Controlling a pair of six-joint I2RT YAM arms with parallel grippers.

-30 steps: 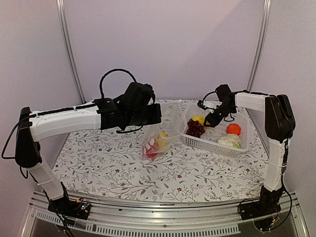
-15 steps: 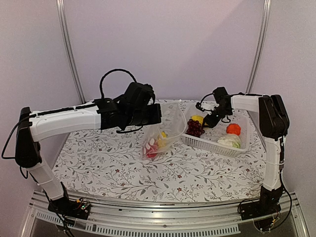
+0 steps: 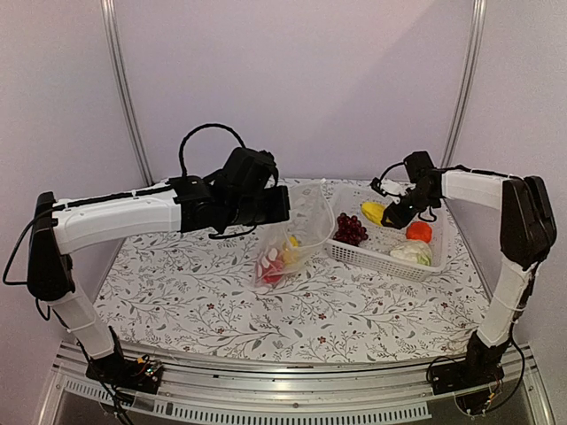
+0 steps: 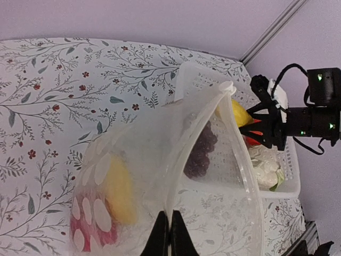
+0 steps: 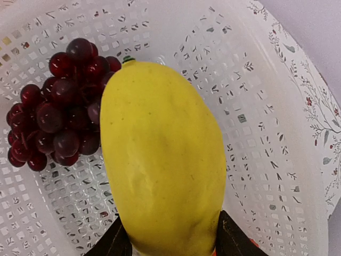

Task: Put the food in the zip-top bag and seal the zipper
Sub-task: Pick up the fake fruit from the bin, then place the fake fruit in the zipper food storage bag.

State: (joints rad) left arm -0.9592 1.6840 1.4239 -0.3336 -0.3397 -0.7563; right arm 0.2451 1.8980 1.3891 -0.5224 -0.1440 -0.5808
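- The right gripper [image 3: 391, 216] is clamped on a yellow mango-like piece [image 5: 162, 160], held above the white slotted basket [image 3: 381, 260].
- In the basket, the dark red grape bunch [image 3: 350, 229] lies at its 9 o'clock end; the orange fruit [image 3: 419, 231] and pale cabbage [image 3: 412, 253] lie toward 3 o'clock.
- The left gripper [image 4: 166, 234] pinches the rim of the zip-top bag [image 3: 306, 221], fingers together on the plastic.
- The bag stands at 9 o'clock of the basket on the floral table [image 3: 177, 292], its mouth gaping and its zipper [image 4: 198, 124] unsealed.
- Inside sit a second yellow piece [image 4: 120, 189] and a red piece [image 3: 272, 270], possibly the pepper.
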